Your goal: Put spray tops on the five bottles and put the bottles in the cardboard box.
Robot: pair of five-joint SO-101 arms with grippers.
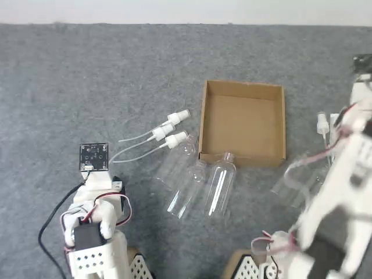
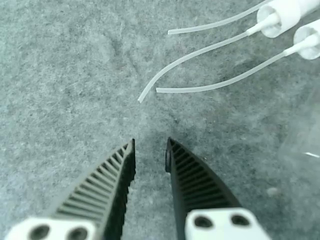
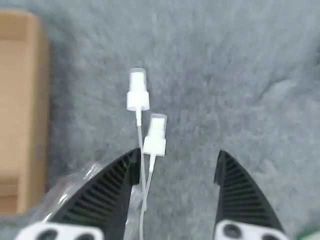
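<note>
The task is sitting at its very start, by my judgement. The box [image 1: 244, 125] is standing open in the middle of the table [image 1: 87, 70] with nothing lying in it. Three bottles [image 1: 221, 186] are lying on their sides at the box's near left corner, and all three are showing bare necks. Three spray tops [image 1: 177, 139] are lying loose just left of the box, with their thin tubes [image 1: 136, 152] trailing off to the left. What look like two more bottles [image 1: 296, 180] are lying right of the box, partly behind the right arm [image 1: 343, 192]. Two more spray tops [image 3: 136, 92] are lying side by side on the table just beyond them, fitted to nothing.

The left gripper [image 2: 150, 142] is hovering low over the table near the tube ends. Its jaws are parted by only a narrow gap and are gripping nothing. The right gripper [image 3: 178, 154] is hanging over the two right-hand tops with its jaws spread wide, also holding nothing. One tube is running right beside one of its fingers.

So all five cappings and all five placings into the box are waiting to be done.
</note>
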